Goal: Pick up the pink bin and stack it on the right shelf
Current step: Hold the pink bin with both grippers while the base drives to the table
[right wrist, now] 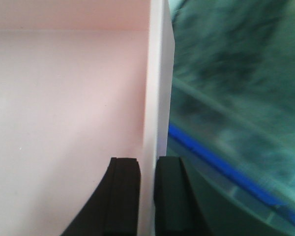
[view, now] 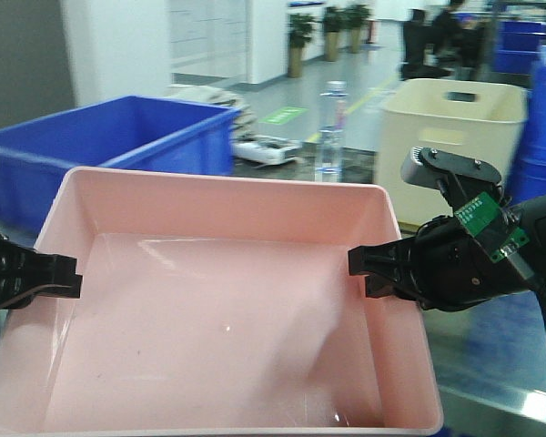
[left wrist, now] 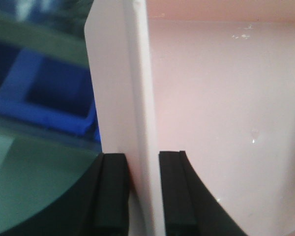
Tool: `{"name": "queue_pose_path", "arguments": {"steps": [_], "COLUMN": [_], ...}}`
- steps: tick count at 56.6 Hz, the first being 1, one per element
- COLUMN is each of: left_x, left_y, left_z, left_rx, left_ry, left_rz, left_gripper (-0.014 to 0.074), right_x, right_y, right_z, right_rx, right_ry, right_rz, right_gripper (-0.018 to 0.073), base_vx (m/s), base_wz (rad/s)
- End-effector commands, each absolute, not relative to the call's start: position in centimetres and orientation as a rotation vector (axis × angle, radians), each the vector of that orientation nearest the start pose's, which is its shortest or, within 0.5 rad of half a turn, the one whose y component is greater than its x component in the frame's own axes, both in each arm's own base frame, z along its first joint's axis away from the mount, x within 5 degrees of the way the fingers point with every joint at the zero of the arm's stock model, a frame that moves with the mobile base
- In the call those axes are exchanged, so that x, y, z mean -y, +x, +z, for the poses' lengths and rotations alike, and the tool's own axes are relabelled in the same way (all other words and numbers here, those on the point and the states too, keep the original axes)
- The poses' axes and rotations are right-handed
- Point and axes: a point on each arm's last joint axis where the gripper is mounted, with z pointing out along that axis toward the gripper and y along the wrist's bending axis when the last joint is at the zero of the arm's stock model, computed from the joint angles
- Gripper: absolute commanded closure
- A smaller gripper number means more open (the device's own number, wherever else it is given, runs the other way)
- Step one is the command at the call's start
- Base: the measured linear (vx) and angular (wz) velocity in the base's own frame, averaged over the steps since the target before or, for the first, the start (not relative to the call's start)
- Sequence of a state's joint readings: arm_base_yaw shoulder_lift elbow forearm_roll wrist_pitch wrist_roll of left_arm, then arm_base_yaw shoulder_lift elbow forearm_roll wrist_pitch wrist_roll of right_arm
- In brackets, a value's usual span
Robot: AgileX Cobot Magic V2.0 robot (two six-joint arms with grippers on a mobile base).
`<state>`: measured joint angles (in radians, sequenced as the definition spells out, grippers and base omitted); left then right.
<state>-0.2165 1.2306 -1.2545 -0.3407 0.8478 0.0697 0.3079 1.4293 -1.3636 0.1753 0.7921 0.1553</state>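
Pink bin (view: 227,346) fills the lower centre of the front view, slung level between both arms by its opposite side walls. Left pincer (view: 71,277) is clamped on the rim at frame left and right pincer (view: 364,273) on the rim at frame right, each with one finger inside the wall and one outside. A glossy surface at lower right, possibly the right shelf (view: 496,360), lies beyond the right pincer. The carry should run toward frame right, with the right arm nearer.
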Motion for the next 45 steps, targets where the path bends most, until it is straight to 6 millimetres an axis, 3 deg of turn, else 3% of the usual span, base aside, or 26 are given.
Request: {"name": "queue_pose_path", "arguments": {"steps": [1,26,45], "left_x": [7.85,7.85,7.88], "left_y": [23.58,23.59,23.75], "left_z": [42.17,42.18,42.04], "left_rx": [-2.145,-2.145,-2.151], "left_ry": [0.179,0.179,0.178], "left_rz": [-0.547,-0.546,-0.546], "left_gripper": [0.0598,0.0598,0.0598], "right_x": [-10.06,-10.06,-10.06], "right_y": [29.39,29.43,29.43], "right_z": [40.16,40.21,40.21], "right_rx": [-2.204,-2.198,-2.197], "right_ry": [-0.096,-0.095,-0.095], "right_rz": [0.436,0.436,0.437], "right_gripper": [0.0568,0.0568,0.0568], "base_vx": [0.36,0.32,0.22], "base_wz": [-0.76,-0.64,-0.38]}}
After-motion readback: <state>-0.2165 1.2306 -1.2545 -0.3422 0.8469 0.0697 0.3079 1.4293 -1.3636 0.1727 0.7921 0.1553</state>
